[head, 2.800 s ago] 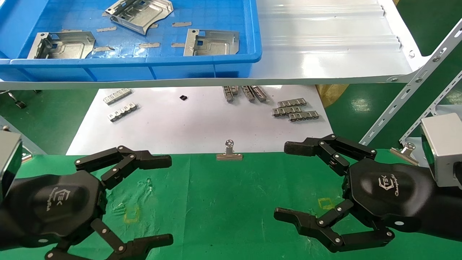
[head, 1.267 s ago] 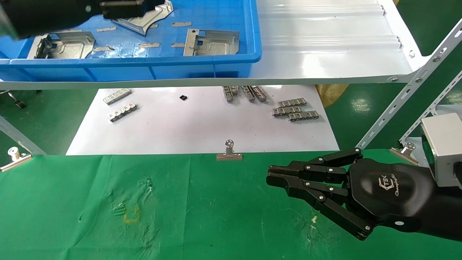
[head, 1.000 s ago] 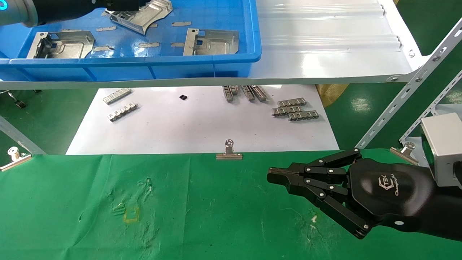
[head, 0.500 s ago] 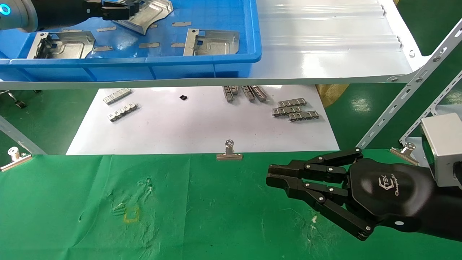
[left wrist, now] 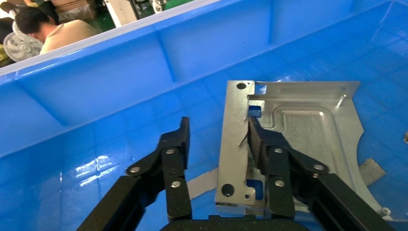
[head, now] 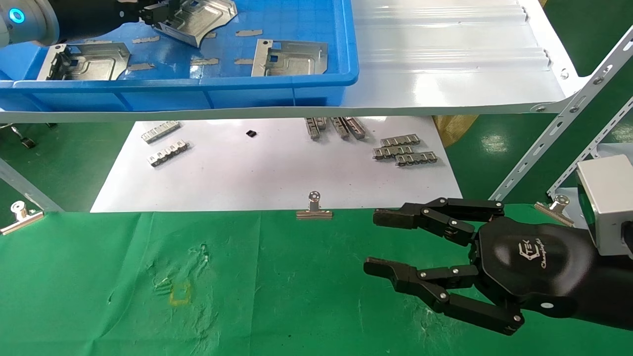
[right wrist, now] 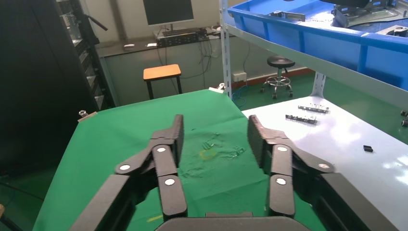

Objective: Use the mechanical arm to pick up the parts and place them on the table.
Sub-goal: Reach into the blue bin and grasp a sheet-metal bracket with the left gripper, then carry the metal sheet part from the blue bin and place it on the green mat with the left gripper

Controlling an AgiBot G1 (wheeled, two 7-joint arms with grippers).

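Note:
Three silver parts lie in the blue bin: one at the left (head: 86,62), one at the right (head: 292,57), one at the back (head: 198,20). My left gripper (head: 158,12) reaches into the bin over the back part. In the left wrist view the gripper (left wrist: 219,130) is open, its jaws astride the bent edge of that part (left wrist: 308,125); one finger rests against the plate, the other stands apart over the bin floor. My right gripper (head: 376,242) is open and empty, high over the green table (head: 277,287), as its wrist view also shows (right wrist: 215,127).
The blue bin (head: 198,81) sits on a glossy white shelf (head: 445,74). Below it lies a white sheet (head: 267,173) with slotted metal strips (head: 403,151). Binder clips (head: 314,207) hold the cloth's edge. A perforated steel strut (head: 559,123) slants at the right.
My left arm has gone from over the cloth up into the bin and set its fingers astride the back part. My right gripper closed, then opened again in place.

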